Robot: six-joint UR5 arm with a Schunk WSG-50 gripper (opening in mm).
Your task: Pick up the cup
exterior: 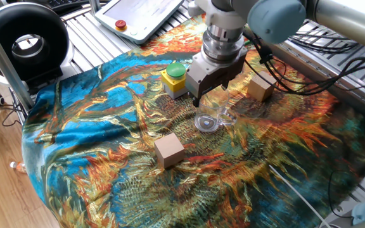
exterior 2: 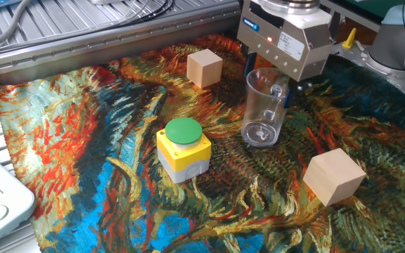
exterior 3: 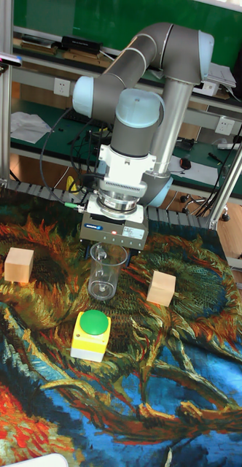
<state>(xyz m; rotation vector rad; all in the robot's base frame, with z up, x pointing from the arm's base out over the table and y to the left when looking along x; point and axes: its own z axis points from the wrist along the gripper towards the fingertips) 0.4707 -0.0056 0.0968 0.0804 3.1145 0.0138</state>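
On cloth (exterior 2: 83, 140): one cup (exterior 2: 262, 105), two cubes (exterior 2: 204, 67).

Place: a robotics lab.
Robot: a grey arm (exterior 3: 146, 87) bolted by the worktop (exterior: 94, 133).
Controls: teach pendant (exterior: 141, 16), yellow push-button box (exterior 2: 183, 150).
Background: cluttered bench (exterior 3: 33, 120), cables, aluminium frame (exterior 3: 4, 87).

No legible text or labels.

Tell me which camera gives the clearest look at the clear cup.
The other fixed view: the cup sits close, with rim, walls and round base all distinct under the gripper. The tall fixed view shows it smaller, head-on. One fixed view shows mainly its base, the walls nearly lost against the cloth.
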